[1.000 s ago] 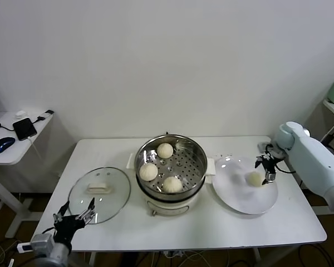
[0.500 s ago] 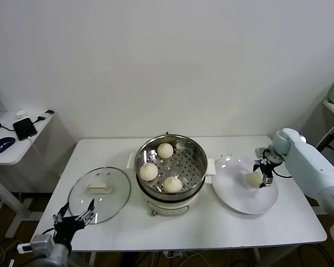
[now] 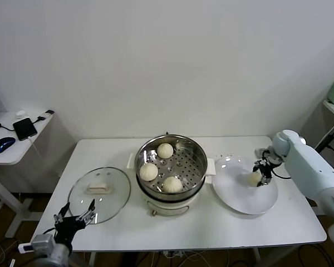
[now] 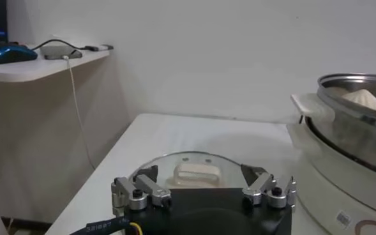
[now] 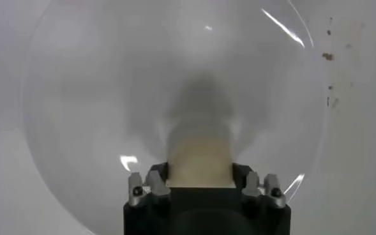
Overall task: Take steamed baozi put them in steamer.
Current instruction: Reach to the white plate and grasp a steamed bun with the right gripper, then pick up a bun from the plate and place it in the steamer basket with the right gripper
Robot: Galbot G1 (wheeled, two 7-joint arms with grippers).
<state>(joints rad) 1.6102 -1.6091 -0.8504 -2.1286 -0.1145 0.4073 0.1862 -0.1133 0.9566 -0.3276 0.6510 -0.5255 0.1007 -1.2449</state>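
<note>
The steamer stands mid-table with three steamed baozi on its perforated tray. A fourth baozi is on the flat white plate to the right. My right gripper is down over it. In the right wrist view the gripper has its fingers against both sides of that baozi, over the plate. My left gripper is open and empty at the front left edge, parked.
A round glass lid lies flat left of the steamer, just ahead of the left gripper. It also shows in the left wrist view, with the steamer beside it. A side table with a phone stands far left.
My right arm has come down toward the plate, and the gripper has started to close on the baozi. The left arm has not moved.
</note>
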